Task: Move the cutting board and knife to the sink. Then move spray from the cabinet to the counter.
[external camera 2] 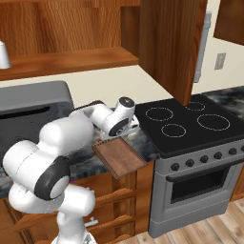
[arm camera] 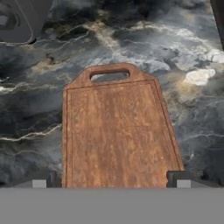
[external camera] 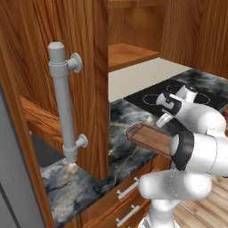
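You lose the near end of the cutting board point(arm camera: 116, 131) under the bottom of the hand view, just where it runs in between the two fingertips point(arm camera: 177, 178), so you cannot tell whether the pads touch its edges. From the left base view the arm covers most of that board, leaving you the handle end; the gripper point(external camera: 165, 116) is plainly visible above the board, its fingers reaching down. Ahead of the jaws and to their left, a dark grey appliance is cut by the frame's corner. In the right base view, the spray point(external camera 2: 4, 55) is sliced off by the left edge.
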You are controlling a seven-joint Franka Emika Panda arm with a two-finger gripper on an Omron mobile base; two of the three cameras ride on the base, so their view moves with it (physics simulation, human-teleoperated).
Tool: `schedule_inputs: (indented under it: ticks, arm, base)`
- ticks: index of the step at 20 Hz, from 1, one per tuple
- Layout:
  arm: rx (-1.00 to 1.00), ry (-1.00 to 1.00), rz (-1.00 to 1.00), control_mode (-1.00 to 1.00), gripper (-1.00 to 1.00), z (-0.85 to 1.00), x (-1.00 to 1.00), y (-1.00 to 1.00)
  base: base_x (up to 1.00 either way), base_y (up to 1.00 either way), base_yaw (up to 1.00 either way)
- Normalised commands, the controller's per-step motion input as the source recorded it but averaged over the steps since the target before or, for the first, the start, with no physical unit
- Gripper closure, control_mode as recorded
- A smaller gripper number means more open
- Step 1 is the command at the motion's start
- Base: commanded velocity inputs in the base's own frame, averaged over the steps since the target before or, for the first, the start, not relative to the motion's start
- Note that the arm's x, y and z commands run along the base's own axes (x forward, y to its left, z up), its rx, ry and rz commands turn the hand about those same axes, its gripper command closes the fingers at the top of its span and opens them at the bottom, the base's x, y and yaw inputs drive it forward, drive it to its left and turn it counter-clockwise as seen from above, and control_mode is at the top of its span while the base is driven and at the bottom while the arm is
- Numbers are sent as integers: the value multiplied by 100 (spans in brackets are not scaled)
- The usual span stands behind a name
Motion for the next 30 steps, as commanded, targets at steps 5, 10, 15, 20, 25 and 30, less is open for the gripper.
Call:
schedule_inputs:
  ticks: [5,10,15,20,25,30]
  arm:
    - [-1,1,-10,-100,-100,41,-90,0]
    - [-2,2,-9,-100,-100,39,-78,0]
    - [2,-1,-19,-100,-100,20,-87,0]
    - [14,-1,-13,-100,-100,-3,-80,0]
    - [23,2,-7,-100,-100,0,-62,-1]
    - [24,-1,-9,-100,-100,25,-32,-16]
  base:
    - [0,0,0]
    - [0,0,0]
    - [0,0,0]
    - [0,0,0]
    - [0,0,0]
    - [0,0,0]
